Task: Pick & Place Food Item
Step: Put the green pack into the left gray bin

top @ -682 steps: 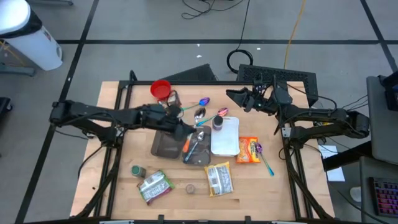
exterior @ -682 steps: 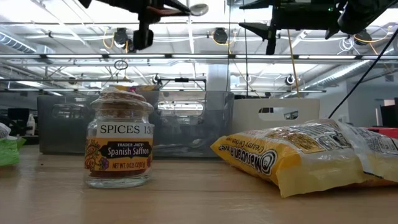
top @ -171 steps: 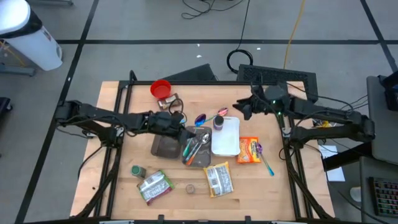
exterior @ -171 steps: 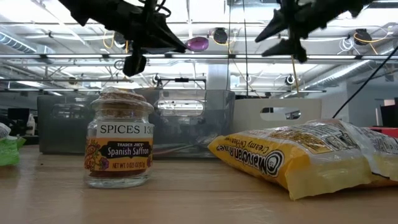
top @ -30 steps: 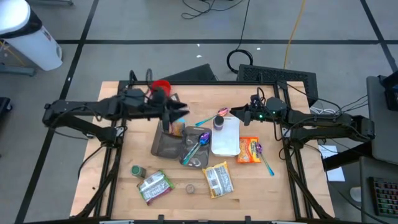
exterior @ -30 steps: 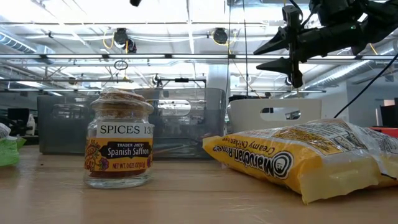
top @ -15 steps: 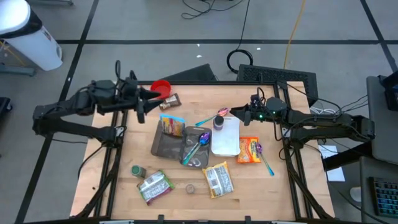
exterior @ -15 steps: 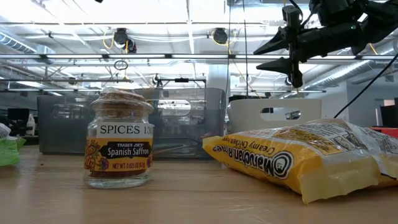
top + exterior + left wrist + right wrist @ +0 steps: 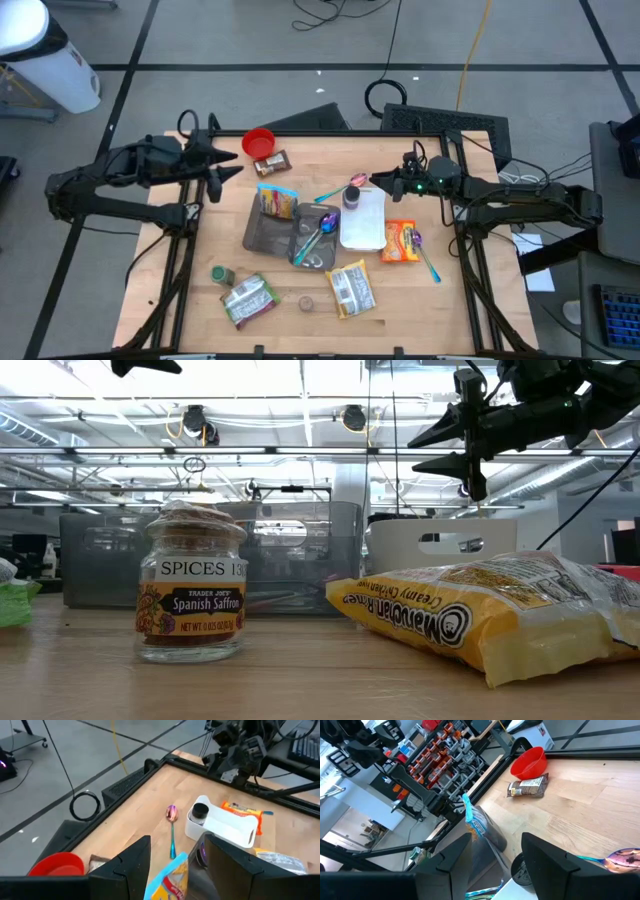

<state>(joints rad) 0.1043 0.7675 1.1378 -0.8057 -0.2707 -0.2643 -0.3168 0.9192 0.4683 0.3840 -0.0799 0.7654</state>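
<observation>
Left gripper (image 9: 228, 163) hangs at the table's left rear edge, fingers parted with nothing between them. Half a second ago it was slightly nearer the bin; a second ago it stood directly over the bin, right where the packet now stands.

Just ahead of its fingertips lie the red bowl (image 9: 259, 142) and a small dark snack wrapper (image 9: 273, 161). A little further on, the blue-and-yellow snack packet (image 9: 277, 201) stands upright at the near end of the dark bin (image 9: 262, 236), apart from the fingers. The wrist view confirms the packet (image 9: 169, 879) below the open fingers. Judgement: this placement is complete and the arm is retreating.

Beyond the packet, spoons (image 9: 318, 228) lie in the bin's far half. Past that stands the white tray (image 9: 366, 220) with a dark-lidded jar (image 9: 351, 196) at its corner.

Right gripper (image 9: 386, 181) hovers over the tray's rear corner, beside the jar and above a pink spoon (image 9: 345, 186); its fingers are spread and empty, unmoved over the last second.

Remaining loose: an orange packet (image 9: 400, 241), a yellow bag (image 9: 353, 287), a green-and-white bag (image 9: 246, 299) and a saffron jar (image 9: 190, 585).
</observation>
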